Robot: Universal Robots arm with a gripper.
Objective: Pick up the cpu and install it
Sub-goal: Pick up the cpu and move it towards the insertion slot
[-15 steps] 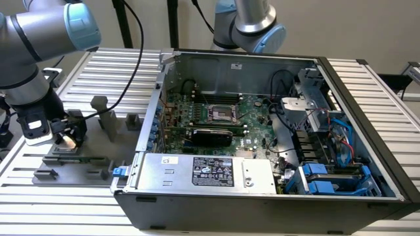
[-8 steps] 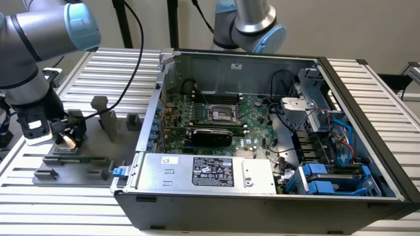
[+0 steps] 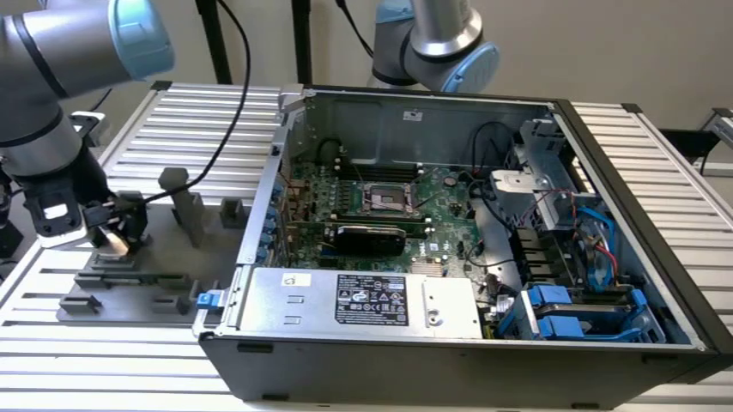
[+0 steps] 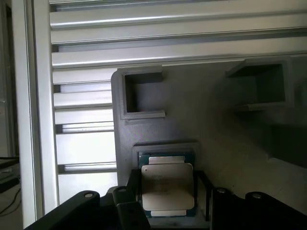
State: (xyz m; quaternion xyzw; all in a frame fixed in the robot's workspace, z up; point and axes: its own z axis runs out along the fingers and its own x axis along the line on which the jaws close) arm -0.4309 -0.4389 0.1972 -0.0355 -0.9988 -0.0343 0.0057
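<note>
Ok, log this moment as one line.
phase: cpu pickup | gripper: low over cpu at grey fixture | cpu: in fixture pocket | install: not done

Soft even light in the exterior view; the wrist view is dimmer, slats (image 4: 168, 24) glaring, cpu (image 4: 168, 187) faintly sheened.

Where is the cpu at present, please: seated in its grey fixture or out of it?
Seated: the cpu lies flat inside the grey fixture's pocket, with the gripper down at it.

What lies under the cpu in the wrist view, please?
Under the cpu lies a grey fixture pocket, its raised rim showing along one edge. The pocket floor is covered by the chip.
</note>
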